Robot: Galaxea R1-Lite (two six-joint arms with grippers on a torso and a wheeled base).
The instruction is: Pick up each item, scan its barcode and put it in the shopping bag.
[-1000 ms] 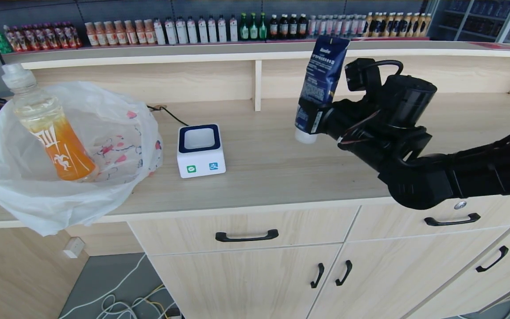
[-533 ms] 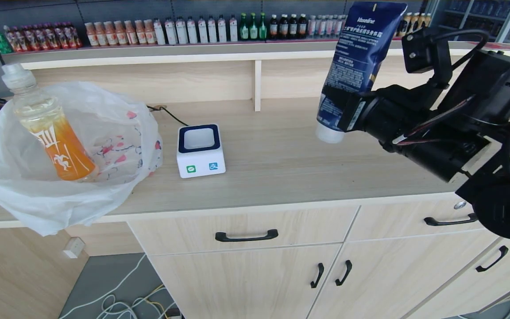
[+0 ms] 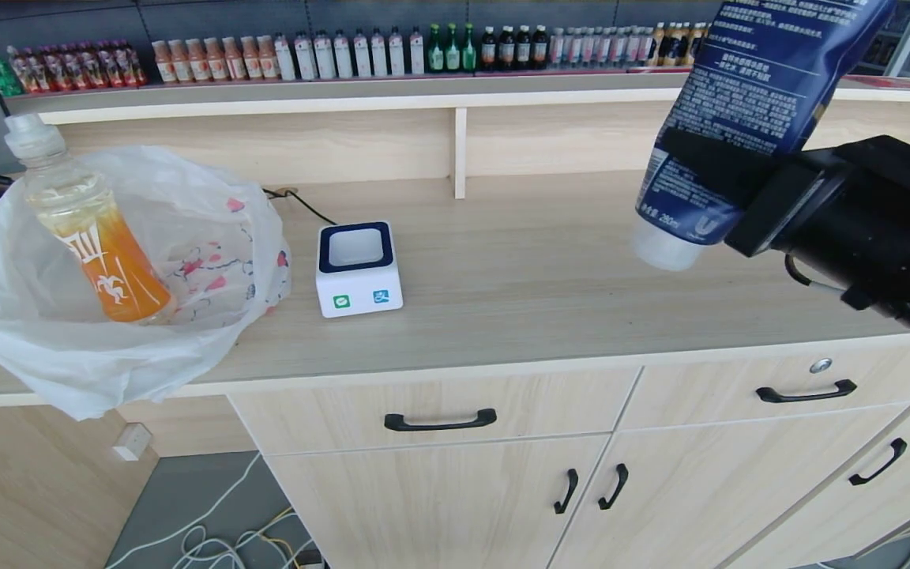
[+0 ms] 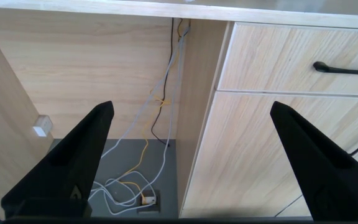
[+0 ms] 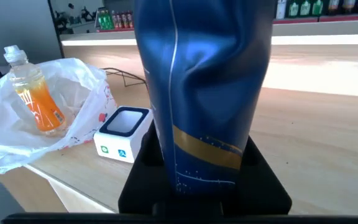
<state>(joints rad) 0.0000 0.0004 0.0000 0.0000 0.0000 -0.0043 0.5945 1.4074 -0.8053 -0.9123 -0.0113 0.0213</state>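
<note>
My right gripper (image 3: 720,178) is shut on a dark blue tube (image 3: 747,87), held cap down above the right part of the wooden counter (image 3: 518,284). From the right wrist, the tube (image 5: 204,87) rises between the black fingers of the right gripper (image 5: 204,168). The white barcode scanner (image 3: 359,269) sits mid-counter, well left of the tube. At the counter's left end stands a white shopping bag (image 3: 44,348) with an orange drink bottle (image 3: 92,237) leaning in it. My left gripper (image 4: 191,162) hangs open below the counter, facing the cabinet front.
A cable runs from behind the scanner toward the counter's back wall (image 3: 305,205). A raised shelf (image 3: 344,87) with rows of bottles runs along the back. Drawers and doors with black handles (image 3: 439,423) lie under the counter. Loose cables (image 4: 135,186) cover the floor.
The right arm has lifted the tube higher and carried it to the right, closer to the head camera. The bag, bottle and scanner have not moved.
</note>
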